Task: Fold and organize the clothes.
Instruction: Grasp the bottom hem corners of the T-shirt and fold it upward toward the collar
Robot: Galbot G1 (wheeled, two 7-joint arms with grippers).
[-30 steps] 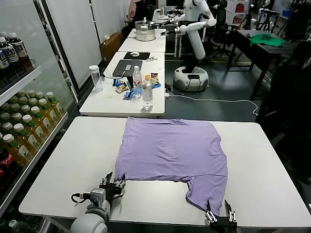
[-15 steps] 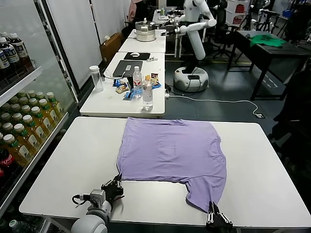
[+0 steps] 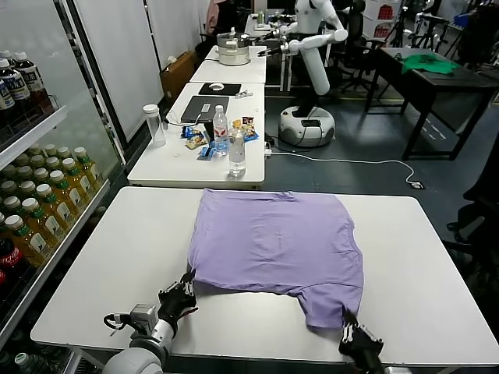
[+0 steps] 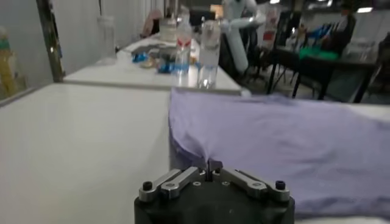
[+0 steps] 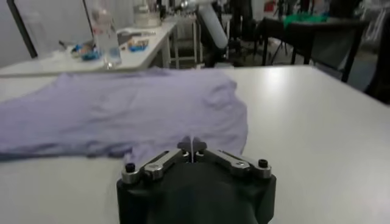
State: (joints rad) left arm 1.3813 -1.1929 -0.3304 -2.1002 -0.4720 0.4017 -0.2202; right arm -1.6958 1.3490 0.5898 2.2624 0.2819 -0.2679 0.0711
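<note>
The T-shirt is thin, soft lavender cloth, matt and faintly creased. Under it the white table looks smooth with a dull sheen. Both grippers' bodies are matt black.

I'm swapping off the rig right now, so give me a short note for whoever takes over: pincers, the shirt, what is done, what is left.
Left pincer: shut on the near left corner of the T-shirt, low at the white table.
Right pincer: shut on the hanging flap of the shirt at the near right, by the table's front edge.
Shirt: lavender, folded in half mid-table, far edge towards the side table with bottles.
Done: both near corners pinched.
Left: more folding; probably lift both corners and carry them over towards the far edge, then finish folding and tidy.
</note>
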